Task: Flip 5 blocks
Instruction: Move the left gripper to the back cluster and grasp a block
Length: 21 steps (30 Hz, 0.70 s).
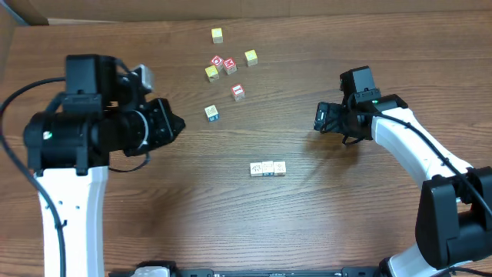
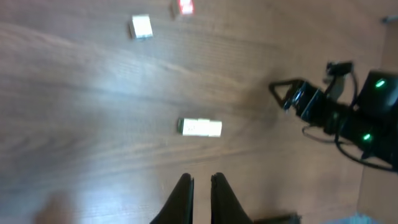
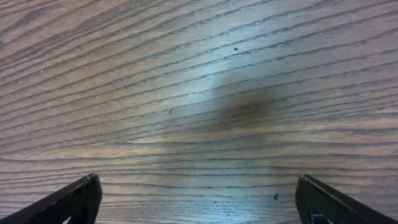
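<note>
Three pale blocks lie touching in a short row at mid-table, and the same row shows ahead of the fingers in the left wrist view. A blue-sided block lies further back. A red-bordered white block sits behind it. My left gripper hovers left of the blue-sided block, shut on nothing. My right gripper is open at the right, over bare wood, with no block between its fingers.
At the back lie three yellow-faced cubes and two red-faced cubes. The right arm appears at the right of the left wrist view. A cardboard edge borders the table's far left.
</note>
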Motion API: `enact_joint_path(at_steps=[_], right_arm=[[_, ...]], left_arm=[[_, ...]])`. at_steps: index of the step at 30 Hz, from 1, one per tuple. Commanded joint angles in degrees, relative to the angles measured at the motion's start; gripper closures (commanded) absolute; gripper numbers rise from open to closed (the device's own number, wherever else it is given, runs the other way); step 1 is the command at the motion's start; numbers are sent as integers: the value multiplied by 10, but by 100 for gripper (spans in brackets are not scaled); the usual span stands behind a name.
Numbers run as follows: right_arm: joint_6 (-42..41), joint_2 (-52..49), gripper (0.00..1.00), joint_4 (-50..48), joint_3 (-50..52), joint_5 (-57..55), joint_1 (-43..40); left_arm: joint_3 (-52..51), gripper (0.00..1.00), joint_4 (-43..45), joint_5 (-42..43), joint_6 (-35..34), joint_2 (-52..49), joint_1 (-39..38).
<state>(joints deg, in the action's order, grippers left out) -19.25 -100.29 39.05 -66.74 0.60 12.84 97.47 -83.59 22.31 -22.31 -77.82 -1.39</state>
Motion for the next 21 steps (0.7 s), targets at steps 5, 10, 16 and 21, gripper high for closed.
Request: enact_joint_path(at_steps=[5,10,16,21], right_arm=[[4,4,0,-2,-8,-5,0],[4,4,0,-2,-8,-5,0],[4,4,0,-2,-8,-5,0],[4,4,0,-2,-8,-5,0]], left_arm=[[-41,95,-10,-81,-17,-26,-60],[-64,79,17,-114,-37,-58,-80],[-66,34,61,-124,-37,-141,-85],[-66,7,115,-139,-37,-211,-85]])
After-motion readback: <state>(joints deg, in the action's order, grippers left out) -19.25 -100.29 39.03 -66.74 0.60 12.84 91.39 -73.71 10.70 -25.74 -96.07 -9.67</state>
